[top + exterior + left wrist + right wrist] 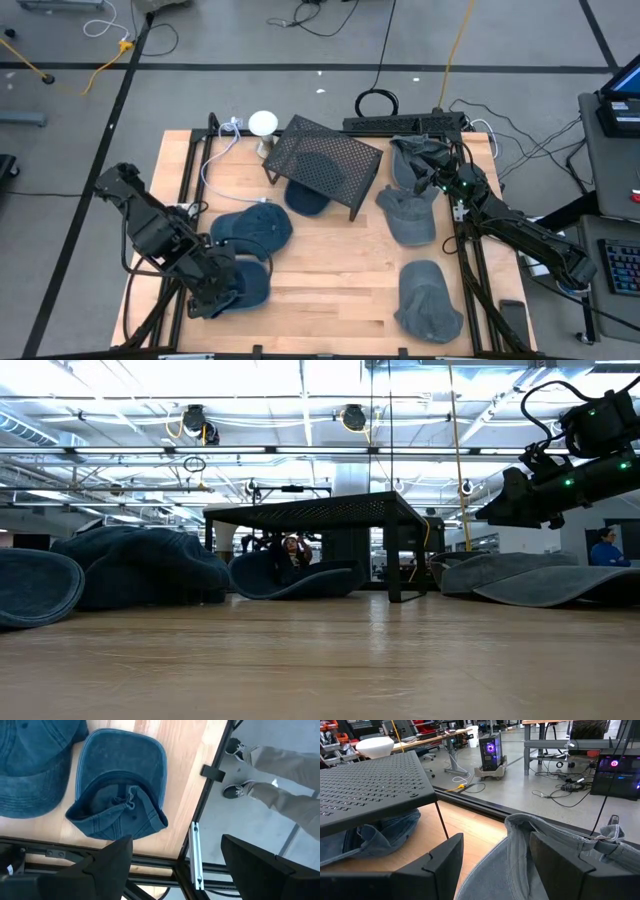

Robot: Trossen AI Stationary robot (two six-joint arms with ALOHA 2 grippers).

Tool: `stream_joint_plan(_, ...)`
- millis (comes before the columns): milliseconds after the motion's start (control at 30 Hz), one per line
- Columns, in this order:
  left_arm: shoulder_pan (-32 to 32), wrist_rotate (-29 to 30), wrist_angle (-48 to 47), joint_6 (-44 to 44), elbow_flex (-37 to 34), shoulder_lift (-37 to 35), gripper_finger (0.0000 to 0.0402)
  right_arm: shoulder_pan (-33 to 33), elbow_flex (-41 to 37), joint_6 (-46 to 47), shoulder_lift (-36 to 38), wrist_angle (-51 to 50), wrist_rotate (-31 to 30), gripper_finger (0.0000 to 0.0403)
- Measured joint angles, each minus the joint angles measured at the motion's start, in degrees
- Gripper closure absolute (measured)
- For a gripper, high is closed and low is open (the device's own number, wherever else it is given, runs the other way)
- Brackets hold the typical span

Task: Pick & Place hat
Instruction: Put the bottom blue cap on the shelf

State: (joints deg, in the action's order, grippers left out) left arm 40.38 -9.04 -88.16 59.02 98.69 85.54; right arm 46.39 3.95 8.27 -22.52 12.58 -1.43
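Wood table: denim hats, mesh rack, maybe lamp.

We see two matte black jointed arms; the right arm shows small green lights and looping black cables.

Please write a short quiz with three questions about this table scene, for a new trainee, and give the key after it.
1. True or false: a blue hat lies under the black mesh rack.
2. Which gripper hangs over the grey hat near the table's right edge? A) left gripper B) right gripper
3. Fill in: in the left wrist view, the blue hat that lies beyond the fingers of the left gripper shows its ____ side up.

Key:
1. True.
2. B, the right gripper. The left gripper is at the front left, over a blue hat.
3. Inner: the strap and the hollow of the crown show.
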Motion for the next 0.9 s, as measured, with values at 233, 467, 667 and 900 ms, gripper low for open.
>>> stream_joint_plan(233, 0.04, -1.54, 0.19, -4.68, -0.35, 6.3, 0.0092, 0.01, 0.02, 0.01, 0.0, 0.0, 0.0, 0.0181)
stream_joint_plan(467, 0.67, -0.34, 0.11, -4.55, -0.28, 12.56, 0.0092, 0.01, 0.0, 0.01, 0.0, 0.0, 0.0, 0.0181)
stream_joint_plan(667, 0.68, 1.97, 0.18, -2.74, -0.28, 18.29, 0.0092, 0.01, 0.01, 0.0, 0.0, 0.0, 0.0, 0.0181)
stream_joint_plan(900, 1.23, 3.53, 1.02, -1.56, -0.28, 24.19, 0.0092, 0.01, 0.02, 0.01, 0.0, 0.0, 0.0, 0.0181)
